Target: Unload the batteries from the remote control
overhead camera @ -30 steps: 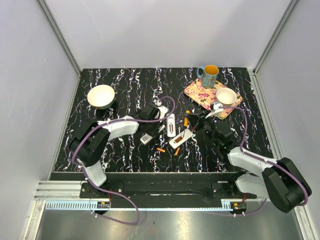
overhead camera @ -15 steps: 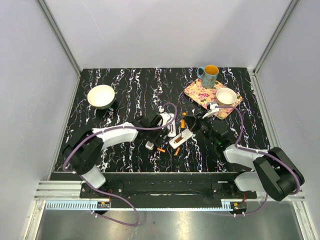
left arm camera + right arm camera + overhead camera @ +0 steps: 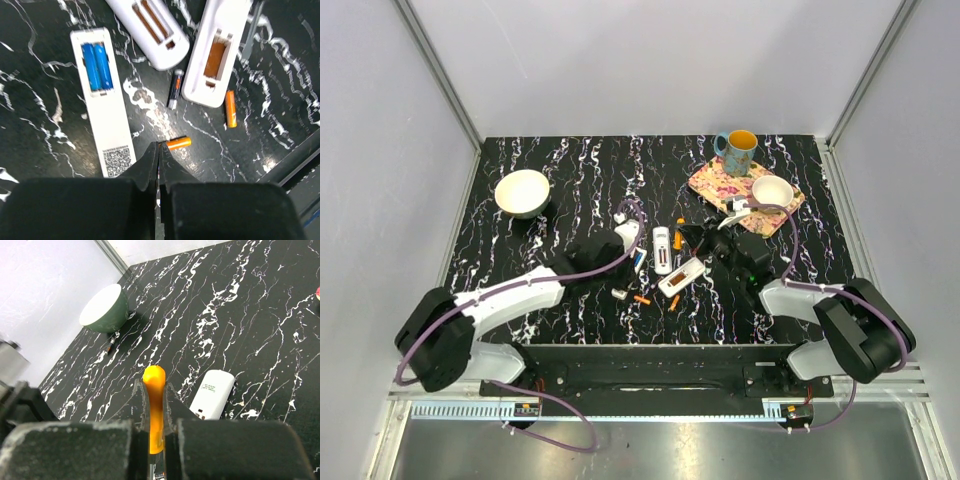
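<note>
Three white remotes lie side by side. One [image 3: 102, 100] has two blue batteries [image 3: 97, 67] in its open bay. The middle one [image 3: 150, 22] shows an empty bay, and the third [image 3: 215, 50] shows orange inside its bay. Loose on the table lie two orange batteries [image 3: 178, 143] [image 3: 230, 108] and a black one [image 3: 173, 90]. My left gripper [image 3: 159, 146] [image 3: 620, 262] is shut and empty, its tips just beside the near orange battery. My right gripper [image 3: 154, 385] [image 3: 695, 235] is shut on an orange stick [image 3: 154, 390] with a rounded tip, held above the table.
A green bowl [image 3: 522, 192] stands at the back left. A floral tray [image 3: 725, 192] at the back right carries a small white bowl [image 3: 772, 190], with a blue mug [image 3: 738, 152] behind it.
My left arm has stretched out lower and its gripper has drawn back to the left of the remotes. The right gripper has carried the orange stick slightly farther back.
</note>
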